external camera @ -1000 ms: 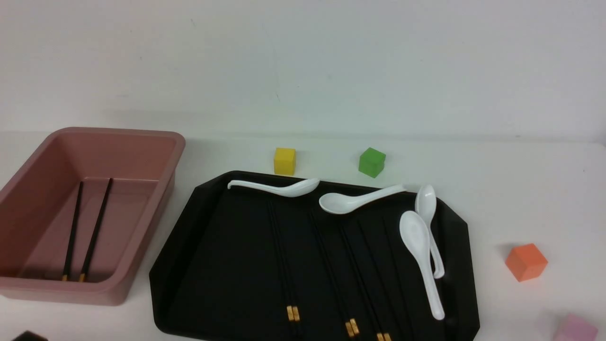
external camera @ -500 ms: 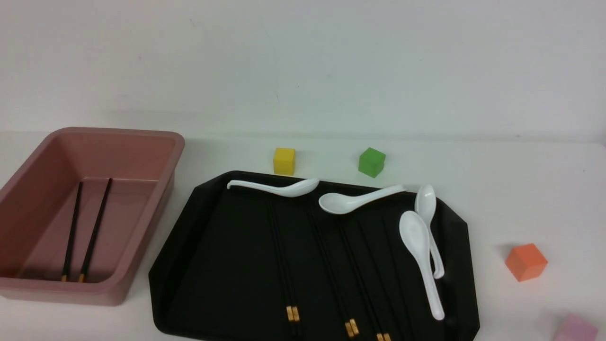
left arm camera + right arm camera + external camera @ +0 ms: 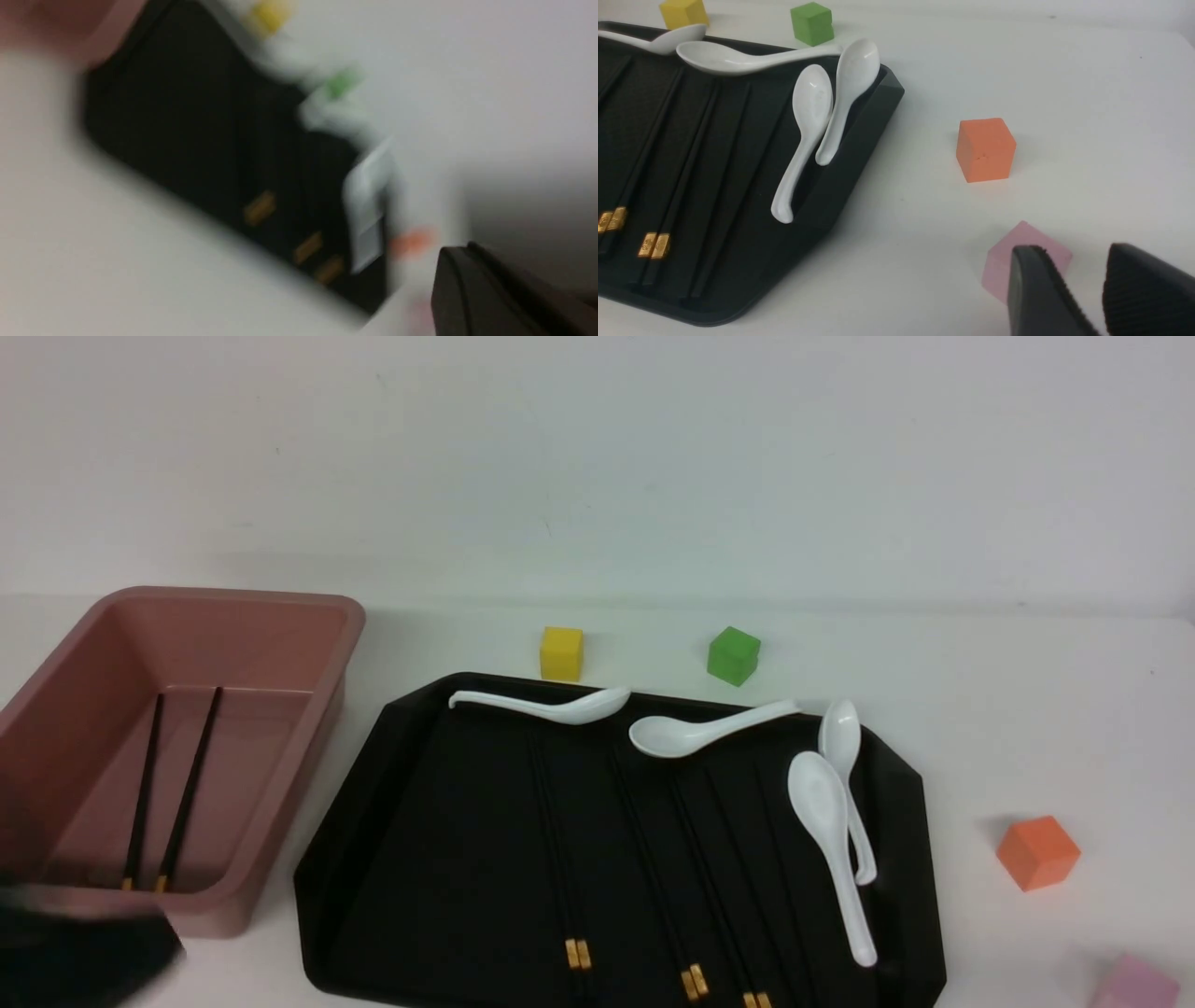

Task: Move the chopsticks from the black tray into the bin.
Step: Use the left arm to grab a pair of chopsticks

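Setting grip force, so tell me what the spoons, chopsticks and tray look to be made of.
The white spoons look like glazed ceramic or melamine: glossy, with sharp highlights. The chopsticks look like smooth black plastic or lacquered wood, I cannot tell which, with shiny gold bands. The black tray is probably moulded plastic: soft sheen, rounded rim.

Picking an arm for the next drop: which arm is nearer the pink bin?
Left. The left arm, blurred, is right at the bin's near left corner. The right gripper is by the pink cube, right of the black tray.
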Tool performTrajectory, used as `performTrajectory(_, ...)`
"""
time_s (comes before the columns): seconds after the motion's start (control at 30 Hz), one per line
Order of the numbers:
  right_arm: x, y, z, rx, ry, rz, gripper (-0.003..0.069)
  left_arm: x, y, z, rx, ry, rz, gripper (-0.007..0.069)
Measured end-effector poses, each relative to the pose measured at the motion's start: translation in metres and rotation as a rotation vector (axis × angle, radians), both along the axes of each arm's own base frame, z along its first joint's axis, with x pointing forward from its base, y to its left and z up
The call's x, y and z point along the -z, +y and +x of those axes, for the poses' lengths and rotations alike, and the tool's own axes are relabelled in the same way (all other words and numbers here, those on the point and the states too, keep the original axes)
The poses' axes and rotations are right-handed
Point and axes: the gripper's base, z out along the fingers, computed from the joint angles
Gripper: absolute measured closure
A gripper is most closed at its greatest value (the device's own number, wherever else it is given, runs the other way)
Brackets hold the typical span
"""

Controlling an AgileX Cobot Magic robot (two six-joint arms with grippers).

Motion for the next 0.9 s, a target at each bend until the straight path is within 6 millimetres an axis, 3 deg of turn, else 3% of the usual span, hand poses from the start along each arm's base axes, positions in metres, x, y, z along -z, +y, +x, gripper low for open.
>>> performTrajectory(0.1, 0.0, 0.0, 0.0, 0.0, 0.0, 0.0, 0.0419, 0.006, -0.001, 0.034, 0.181, 0.332, 0.219, 0.0637)
performTrajectory(0.13, 0.0, 0.0, 0.0, 0.0, 0.0, 0.0, 0.0419, 0.01, -0.001, 0.054, 0.228, 0.434, 0.27, 0.0637)
performTrajectory(0.27, 0.0, 0.0, 0.0, 0.0, 0.0, 0.0, 0.0419, 0.017, -0.007, 0.108, 0.311, 0.559, 0.294, 0.0637)
performTrajectory(0.33, 0.0, 0.0, 0.0, 0.0, 0.0, 0.0, 0.0419, 0.023, -0.015, 0.123, 0.321, 0.599, 0.279, 0.0637)
performTrajectory(0.47, 0.0, 0.0, 0.0, 0.0, 0.0, 0.0, 0.0419, 0.038, -0.06, 0.151, 0.339, 0.629, 0.293, 0.0637)
performTrajectory(0.67, 0.0, 0.0, 0.0, 0.0, 0.0, -0.001, 0.0419, 0.063, -0.137, 0.177, 0.353, 0.66, 0.372, 0.0636)
performTrajectory(0.8, 0.0, 0.0, 0.0, 0.0, 0.0, -0.001, 0.0419, 0.081, -0.171, 0.196, 0.341, 0.662, 0.47, 0.0582)
performTrajectory(0.9, 0.0, 0.0, 0.0, 0.0, 0.0, -0.001, 0.0419, 0.089, -0.183, 0.207, 0.346, 0.657, 0.529, 0.0505)
